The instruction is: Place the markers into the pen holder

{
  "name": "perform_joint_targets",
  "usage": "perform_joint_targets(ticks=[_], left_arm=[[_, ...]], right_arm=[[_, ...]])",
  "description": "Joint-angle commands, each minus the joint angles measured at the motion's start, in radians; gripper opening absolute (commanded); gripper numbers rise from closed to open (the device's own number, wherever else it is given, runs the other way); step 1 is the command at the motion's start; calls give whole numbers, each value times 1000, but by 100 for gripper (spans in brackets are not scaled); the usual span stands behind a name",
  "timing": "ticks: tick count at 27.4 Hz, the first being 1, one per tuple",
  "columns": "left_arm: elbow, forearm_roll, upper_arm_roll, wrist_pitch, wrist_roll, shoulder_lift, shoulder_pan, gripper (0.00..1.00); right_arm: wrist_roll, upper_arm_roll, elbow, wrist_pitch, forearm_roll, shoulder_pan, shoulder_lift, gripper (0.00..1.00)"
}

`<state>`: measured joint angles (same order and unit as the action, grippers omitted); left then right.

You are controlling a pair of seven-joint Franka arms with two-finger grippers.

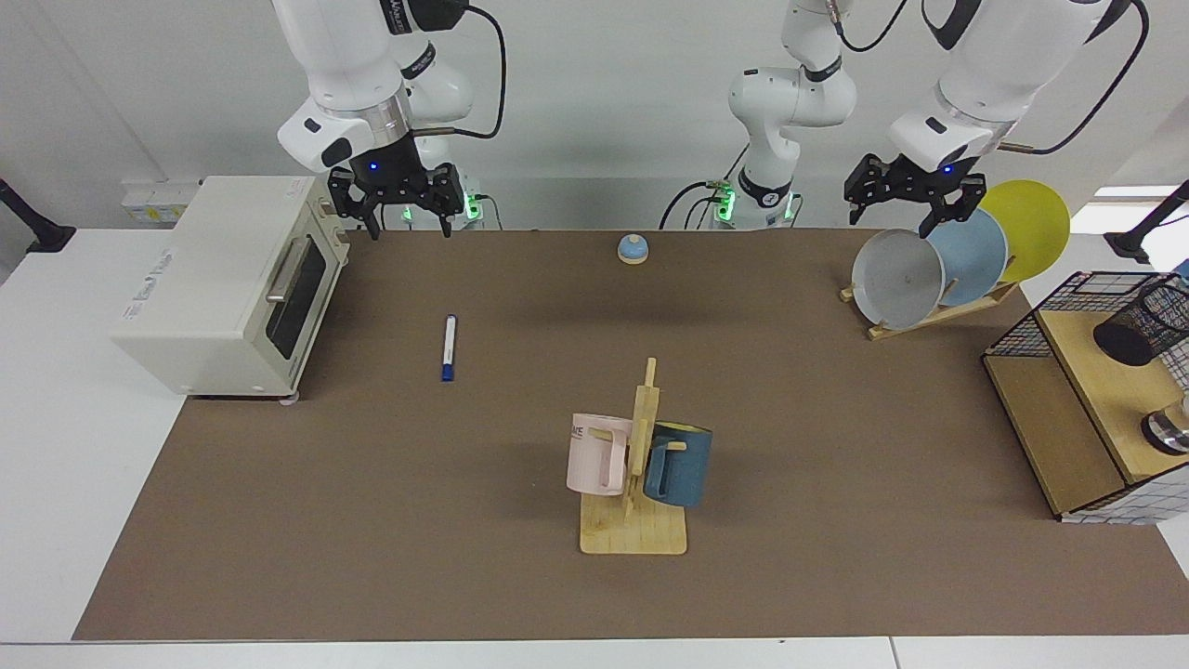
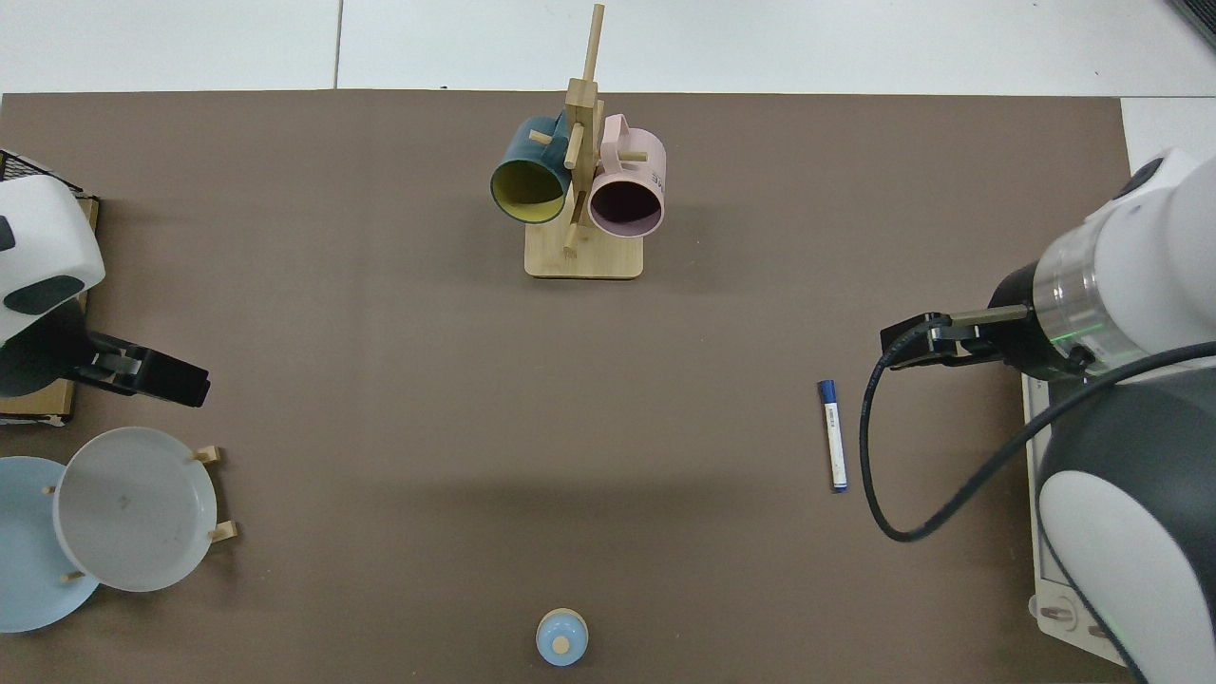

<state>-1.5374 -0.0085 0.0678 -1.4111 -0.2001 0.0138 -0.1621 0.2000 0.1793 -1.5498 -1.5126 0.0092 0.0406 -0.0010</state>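
Observation:
The marker (image 1: pixel 449 347) is a slim white barrel with dark blue ends. It lies flat on the brown mat, right of the toaster oven, and also shows in the top view as the marker (image 2: pixel 832 446). My right gripper (image 1: pixel 411 228) hangs open high over the mat, near the marker, with nothing between its fingers. My left gripper (image 1: pixel 896 221) is open and empty high over the mat, beside the plate rack. The pen holder (image 1: pixel 1147 321), a black mesh cup, rests tilted on a wooden shelf at the far right. It is hidden in the top view.
A white toaster oven (image 1: pixel 232 283) stands at the mat's left. A wooden mug tree (image 1: pixel 636 483) holds a pink mug (image 1: pixel 594 453) and a dark blue mug (image 1: pixel 680 463). Also present are a plate rack (image 1: pixel 938 269), a small blue bell (image 1: pixel 633 249) and a black wire-grid frame (image 1: pixel 1022 330).

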Motion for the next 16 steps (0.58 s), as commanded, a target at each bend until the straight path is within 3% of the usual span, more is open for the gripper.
perform_joint_targets(ticks=[1, 16], left_arm=[[-24, -16, -11, 6, -5, 23, 16, 100], [-23, -16, -10, 4, 1, 22, 19, 100]], right_arm=[[-28, 6, -35, -20, -6, -16, -27, 100], [-27, 6, -36, -29, -3, -25, -27, 100]])
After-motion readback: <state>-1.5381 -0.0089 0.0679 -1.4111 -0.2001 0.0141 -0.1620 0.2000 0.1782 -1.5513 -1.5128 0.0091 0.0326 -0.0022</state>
